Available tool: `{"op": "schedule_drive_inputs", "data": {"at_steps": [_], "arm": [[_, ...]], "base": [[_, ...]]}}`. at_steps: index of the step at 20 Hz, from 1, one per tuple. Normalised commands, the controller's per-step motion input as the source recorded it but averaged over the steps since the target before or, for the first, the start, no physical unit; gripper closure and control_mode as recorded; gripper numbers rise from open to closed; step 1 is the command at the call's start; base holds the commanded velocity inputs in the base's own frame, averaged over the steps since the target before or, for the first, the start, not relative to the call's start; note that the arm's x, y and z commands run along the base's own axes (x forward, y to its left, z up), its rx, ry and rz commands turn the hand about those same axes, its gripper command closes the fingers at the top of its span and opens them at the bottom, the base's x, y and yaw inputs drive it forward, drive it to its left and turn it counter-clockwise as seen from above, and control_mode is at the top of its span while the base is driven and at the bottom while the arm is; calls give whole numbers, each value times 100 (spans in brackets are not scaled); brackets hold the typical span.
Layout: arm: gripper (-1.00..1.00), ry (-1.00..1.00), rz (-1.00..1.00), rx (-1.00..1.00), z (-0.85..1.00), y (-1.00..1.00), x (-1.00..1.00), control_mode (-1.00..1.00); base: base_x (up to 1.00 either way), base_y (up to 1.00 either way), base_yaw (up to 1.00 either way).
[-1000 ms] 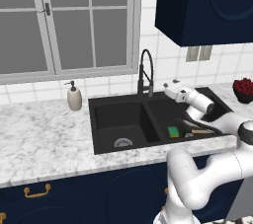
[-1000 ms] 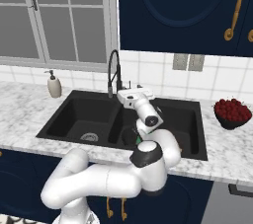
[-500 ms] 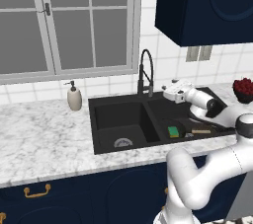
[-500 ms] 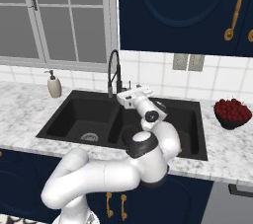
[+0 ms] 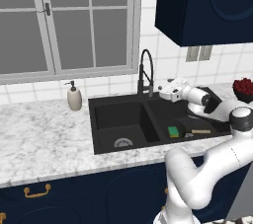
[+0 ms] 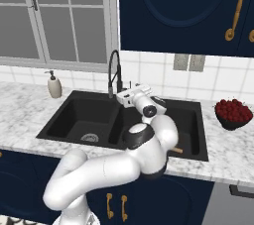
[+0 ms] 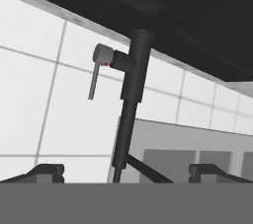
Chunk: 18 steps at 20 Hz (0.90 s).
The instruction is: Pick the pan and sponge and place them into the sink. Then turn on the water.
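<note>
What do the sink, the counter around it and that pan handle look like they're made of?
The sink looks like matte black composite or coated metal: no gloss, only its drain shines. The counter looks like polished marble, white with grey veins. The pan handle looks wooden, light brown and plain. All rendered, so only a guess.

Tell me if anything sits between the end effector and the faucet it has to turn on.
Nothing visible does. The open end effector hangs beside the faucet, and the hand view shows the faucet's lever straight ahead, unobstructed.
</note>
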Motion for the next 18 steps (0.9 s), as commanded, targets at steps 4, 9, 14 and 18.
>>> {"op": "schedule_drive_inputs", "data": {"at_steps": [4,9,14,18], "arm": [[-100,0,0,0,-28,-26,30,-100],[-100,0,0,0,-24,-12,34,-100],[-100,0,0,0,-16,1,32,-100],[-100,0,0,0,-27,0,48,-100]], "base": [[0,0,0],[0,0,0],[0,0,0],[0,0,0]]}}
